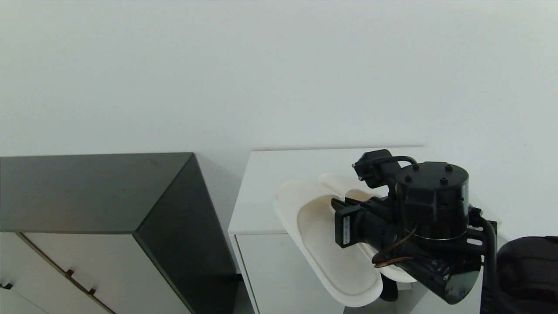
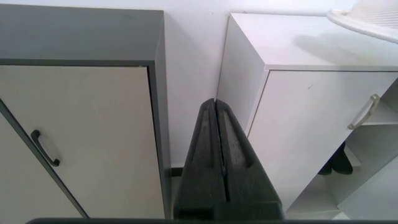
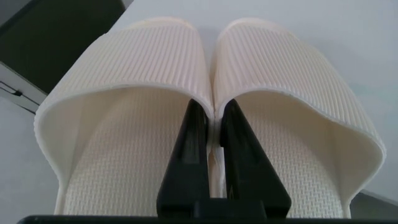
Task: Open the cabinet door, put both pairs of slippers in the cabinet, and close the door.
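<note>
the right tool (image 3: 213, 107) is clenched on the touching inner edges of a pair of cream ribbed foam slippers (image 1: 320, 235), held side by side in the air over the near edge of the white rectangular cabinet (image 1: 270, 174). past that cabinet's white door with a silver bar handle (image 2: 364, 112), its inside is open to view, with dark shoes (image 2: 339, 165) on a low shelf. the left tool (image 2: 215, 106) is clenched on nothing, near the gap between the white cabinet and the dark-topped cabinet with pale doors (image 1: 96, 187) to the left.

Black arm (image 1: 431, 205), wedge-shaped gripper (image 2: 215, 104) (brown cable (image 1: 392, 257))
</note>
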Controlling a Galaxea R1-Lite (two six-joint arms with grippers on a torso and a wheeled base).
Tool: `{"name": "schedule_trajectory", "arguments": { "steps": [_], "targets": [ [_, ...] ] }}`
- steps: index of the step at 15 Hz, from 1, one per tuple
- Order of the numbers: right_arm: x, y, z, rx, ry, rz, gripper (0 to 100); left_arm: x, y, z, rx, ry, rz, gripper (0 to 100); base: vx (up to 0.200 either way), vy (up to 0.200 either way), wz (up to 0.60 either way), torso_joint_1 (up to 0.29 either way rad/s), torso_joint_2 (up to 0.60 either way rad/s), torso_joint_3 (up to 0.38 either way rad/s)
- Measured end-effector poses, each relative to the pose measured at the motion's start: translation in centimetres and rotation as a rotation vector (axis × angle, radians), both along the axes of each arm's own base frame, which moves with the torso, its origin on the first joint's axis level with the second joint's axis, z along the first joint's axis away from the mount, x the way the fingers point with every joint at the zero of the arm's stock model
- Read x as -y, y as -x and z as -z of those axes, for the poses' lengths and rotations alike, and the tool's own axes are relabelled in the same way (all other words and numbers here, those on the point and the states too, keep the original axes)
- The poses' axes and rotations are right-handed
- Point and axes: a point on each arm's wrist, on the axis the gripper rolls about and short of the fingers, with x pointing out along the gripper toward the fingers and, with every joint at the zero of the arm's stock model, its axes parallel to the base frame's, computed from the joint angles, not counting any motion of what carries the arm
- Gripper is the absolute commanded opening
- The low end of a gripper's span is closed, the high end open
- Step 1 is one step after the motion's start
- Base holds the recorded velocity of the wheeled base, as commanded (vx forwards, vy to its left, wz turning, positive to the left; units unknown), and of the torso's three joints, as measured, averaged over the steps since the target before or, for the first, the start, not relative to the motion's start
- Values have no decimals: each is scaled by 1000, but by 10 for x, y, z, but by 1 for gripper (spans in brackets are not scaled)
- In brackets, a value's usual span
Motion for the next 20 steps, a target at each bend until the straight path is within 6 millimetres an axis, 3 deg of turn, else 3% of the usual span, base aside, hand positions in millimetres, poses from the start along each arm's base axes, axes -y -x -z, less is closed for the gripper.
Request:
{"name": "schedule_trajectory", "arguments": {
  "steps": [11,20],
  "targets": [
    [2,1,-4,7,-9,0,0,0,0,0,-1,1,1,0,-200,0,0,0,1,-1],
    [2,1,-3,10,-13,2,0,0,0,0,0,0,0,0,0,0,0,0,0,0]
  ]
}}
